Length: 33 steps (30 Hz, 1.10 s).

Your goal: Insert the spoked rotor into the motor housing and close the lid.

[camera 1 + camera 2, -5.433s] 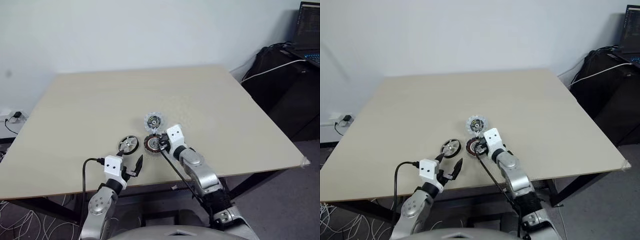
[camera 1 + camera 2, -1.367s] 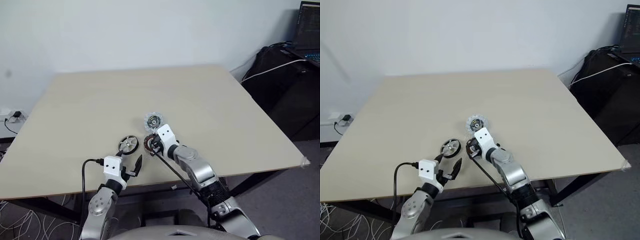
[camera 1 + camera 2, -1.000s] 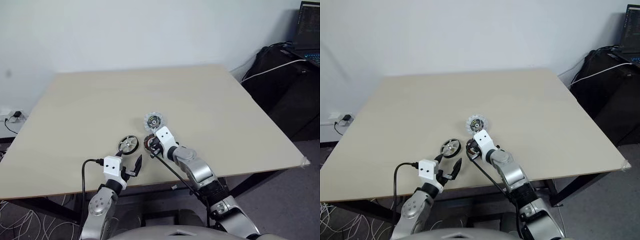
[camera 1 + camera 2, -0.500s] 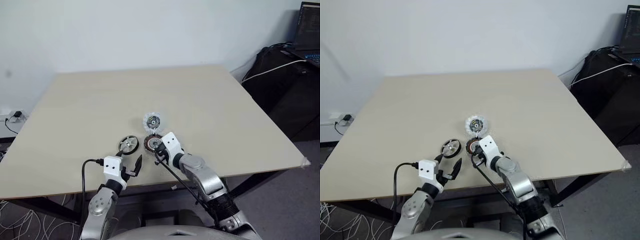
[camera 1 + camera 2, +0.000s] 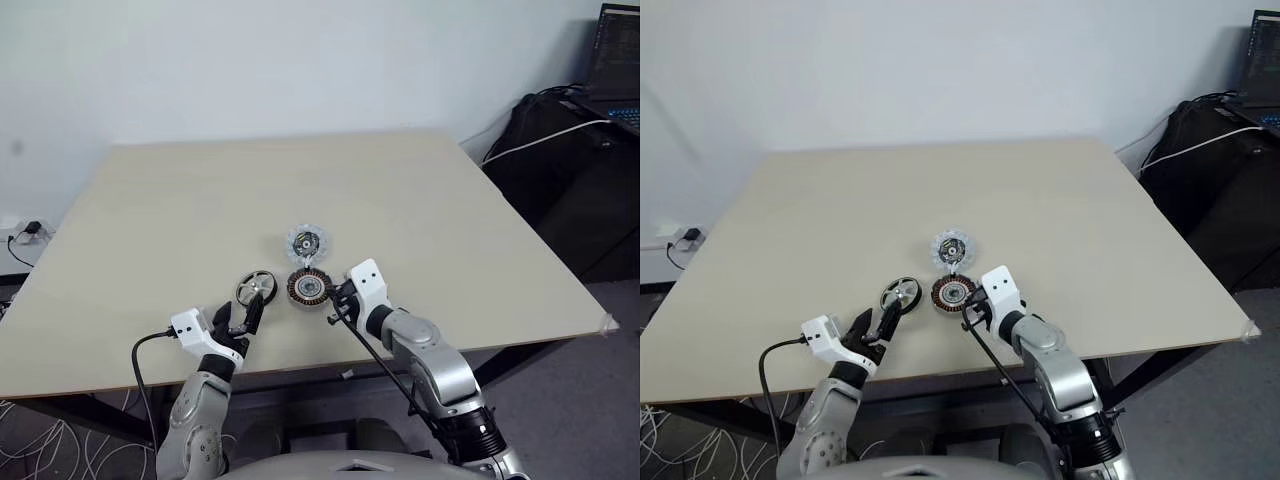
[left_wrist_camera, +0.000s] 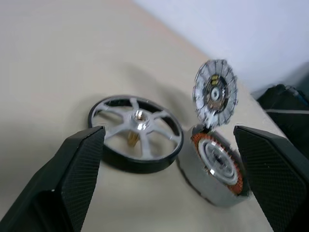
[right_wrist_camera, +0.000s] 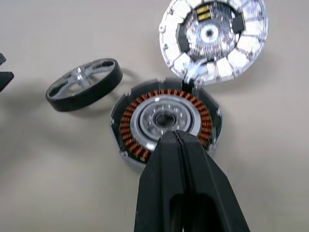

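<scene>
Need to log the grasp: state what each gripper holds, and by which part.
Nothing is held. The left gripper is open in front of the black wheel; the right gripper is shut and empty above the copper-wound part.

Office or lab corner: plain beige table [image 5: 200, 200], laptop [image 5: 615, 60], loose floor cables [image 5: 60, 450].

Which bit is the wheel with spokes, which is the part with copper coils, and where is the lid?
spoked rotor [image 7: 85, 83], right wrist view, on its black outer rim.
motor housing [image 7: 129, 126], right wrist view, on the copper winding ring.
lid [image 7: 212, 34], right wrist view, on its dark centre.
</scene>
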Tool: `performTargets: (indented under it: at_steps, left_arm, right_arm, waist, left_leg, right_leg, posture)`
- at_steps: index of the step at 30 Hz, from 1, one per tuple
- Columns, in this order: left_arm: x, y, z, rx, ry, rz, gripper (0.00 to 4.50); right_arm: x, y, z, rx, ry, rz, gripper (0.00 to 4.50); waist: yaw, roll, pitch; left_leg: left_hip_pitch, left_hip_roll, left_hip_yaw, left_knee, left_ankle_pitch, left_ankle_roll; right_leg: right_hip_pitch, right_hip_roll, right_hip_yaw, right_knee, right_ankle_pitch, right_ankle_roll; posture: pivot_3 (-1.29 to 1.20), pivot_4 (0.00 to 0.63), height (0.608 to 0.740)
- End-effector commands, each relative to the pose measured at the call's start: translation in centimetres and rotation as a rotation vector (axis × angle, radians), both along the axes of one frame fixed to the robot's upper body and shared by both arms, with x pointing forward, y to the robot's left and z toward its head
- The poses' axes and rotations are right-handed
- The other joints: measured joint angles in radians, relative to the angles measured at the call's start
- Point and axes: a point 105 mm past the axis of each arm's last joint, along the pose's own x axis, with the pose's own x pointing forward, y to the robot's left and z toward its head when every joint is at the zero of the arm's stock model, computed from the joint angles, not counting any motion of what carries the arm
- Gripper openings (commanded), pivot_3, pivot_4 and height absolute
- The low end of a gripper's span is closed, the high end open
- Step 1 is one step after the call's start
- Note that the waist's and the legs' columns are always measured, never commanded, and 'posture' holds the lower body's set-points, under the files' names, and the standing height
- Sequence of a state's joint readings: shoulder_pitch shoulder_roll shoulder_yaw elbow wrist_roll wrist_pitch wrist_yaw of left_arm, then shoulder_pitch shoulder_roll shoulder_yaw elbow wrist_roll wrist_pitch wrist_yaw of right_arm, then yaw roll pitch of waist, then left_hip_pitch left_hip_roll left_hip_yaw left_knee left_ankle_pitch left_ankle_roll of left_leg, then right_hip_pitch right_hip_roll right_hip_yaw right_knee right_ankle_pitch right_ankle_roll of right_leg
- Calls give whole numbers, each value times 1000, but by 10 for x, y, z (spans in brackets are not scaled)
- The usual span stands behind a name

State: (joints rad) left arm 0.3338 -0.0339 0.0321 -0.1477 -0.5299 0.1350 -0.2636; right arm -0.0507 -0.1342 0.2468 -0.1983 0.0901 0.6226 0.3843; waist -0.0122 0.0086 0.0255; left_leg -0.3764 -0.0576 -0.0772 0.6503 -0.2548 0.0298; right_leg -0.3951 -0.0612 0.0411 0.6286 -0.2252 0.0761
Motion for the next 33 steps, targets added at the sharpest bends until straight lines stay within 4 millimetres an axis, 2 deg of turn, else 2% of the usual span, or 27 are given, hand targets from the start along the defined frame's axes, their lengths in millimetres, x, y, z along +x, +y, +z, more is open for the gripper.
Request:
performTargets:
  at_steps: [1,5,11,21,33]
  left_arm:
    - [8,7,11,43,-14,20,4500]
    - [19,20,6,101,53,63,4500]
    - [33,24,1,52,147,93,4500]
    - [48,9,-9,18,268,47,4500]
    - [46,-10,-8,0,292,-70,4500]
  right_arm:
    - [3,3,15,30,-46,-3,14]
    - [2,7,14,42,-41,-6,14]
    - [2,9,15,49,-43,-10,14]
    - [4,5,16,49,-52,-31,14]
    - [4,6,17,50,-52,-37,14]
  waist:
    - [1,-1,0]
    - [2,-4,2]
    - [2,-4,3]
    - [2,-5,3]
    - [3,-5,2]
  left_leg:
    - [0,0,0,0,0,0]
    - [0,0,-1,1,-1,-2]
    - [0,-1,-1,0,0,-1]
    - [0,-1,-1,0,0,-1]
    - [0,-1,-1,0,0,-2]
  right_leg:
    - [0,0,0,0,0,0]
    - [1,0,-1,0,0,0]
    - [1,0,0,0,1,0]
    - [1,0,0,0,1,0]
    - [1,0,0,0,1,0]
  posture:
    - [0,0,740]
    - [0,0,740]
    - [0,0,740]
    - [0,0,740]
    - [0,0,740]
